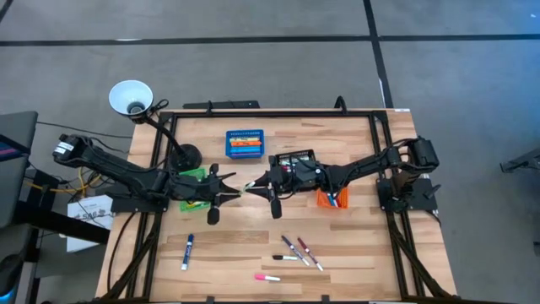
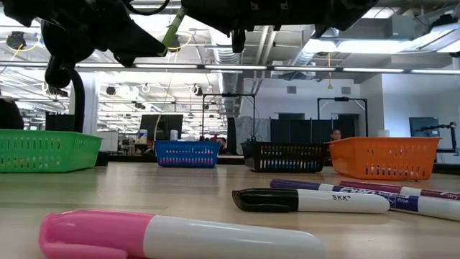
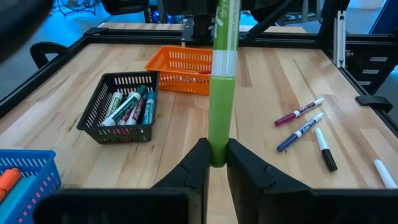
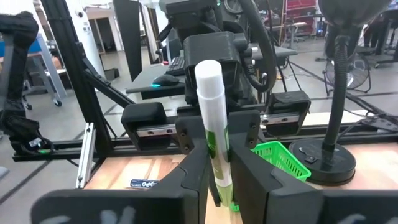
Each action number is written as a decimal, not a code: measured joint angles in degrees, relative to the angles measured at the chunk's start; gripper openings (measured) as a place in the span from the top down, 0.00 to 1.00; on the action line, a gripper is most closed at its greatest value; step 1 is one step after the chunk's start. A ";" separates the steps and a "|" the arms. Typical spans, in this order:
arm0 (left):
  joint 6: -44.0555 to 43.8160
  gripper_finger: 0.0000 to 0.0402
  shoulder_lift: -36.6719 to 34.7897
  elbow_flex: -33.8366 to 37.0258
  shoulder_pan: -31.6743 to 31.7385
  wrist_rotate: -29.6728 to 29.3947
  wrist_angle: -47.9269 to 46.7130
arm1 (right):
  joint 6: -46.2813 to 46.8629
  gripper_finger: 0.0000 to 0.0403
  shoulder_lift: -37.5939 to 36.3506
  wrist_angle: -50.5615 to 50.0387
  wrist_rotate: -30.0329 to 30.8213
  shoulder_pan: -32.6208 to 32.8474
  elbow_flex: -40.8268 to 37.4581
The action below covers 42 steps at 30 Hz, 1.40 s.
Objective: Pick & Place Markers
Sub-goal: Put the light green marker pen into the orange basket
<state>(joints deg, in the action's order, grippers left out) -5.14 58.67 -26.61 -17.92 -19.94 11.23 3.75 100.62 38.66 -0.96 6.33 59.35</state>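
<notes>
A green-capped marker (image 1: 251, 186) with a white barrel hangs in the air over the middle of the table, between my two grippers. My left gripper (image 1: 237, 193) comes from the table's left and is shut on the marker's green end. My right gripper (image 1: 258, 182) comes from the right and is shut on the white barrel. More markers lie flat on the near part of the table: a blue one (image 1: 186, 251), a pink one (image 1: 267, 276) and several together (image 1: 299, 249). The black bin (image 3: 123, 107) holds several markers. My left gripper pinches the marker's green cap end (image 3: 217, 152) between its two fingers, coming from the table's left and slanting a little downward. The marker stands steeply up from the fingertips, clear of the table. My right gripper pinches the white barrel (image 4: 215, 146) between its two fingers, coming level from the table's right. The marker stands steeply up across the fingers, its white end (image 4: 208, 71) reaching back toward the wrist and its green part (image 4: 227, 200) pointing at the left gripper.
Four small bins stand on the table: green (image 1: 192, 176) behind the left gripper, blue (image 1: 245, 142) at the far middle, black (image 1: 293, 159) and orange (image 1: 333, 199) under the right arm. A desk lamp (image 1: 131, 97) stands at the far left. A black frame edges the table.
</notes>
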 joint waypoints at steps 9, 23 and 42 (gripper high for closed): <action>-0.01 0.90 0.00 0.00 0.01 -0.42 0.06 | 0.94 0.87 0.00 0.37 -0.13 0.00 0.00; -0.07 0.90 0.00 0.11 0.03 -0.62 0.17 | 0.31 0.72 -0.02 1.02 -0.34 0.02 0.00; -0.31 0.89 0.03 0.13 0.03 -2.78 0.36 | 0.04 0.90 -0.04 1.31 4.32 -0.15 0.04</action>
<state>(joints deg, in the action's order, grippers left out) -5.45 58.70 -26.48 -17.89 -22.72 11.60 3.79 100.57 39.97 3.36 6.18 59.40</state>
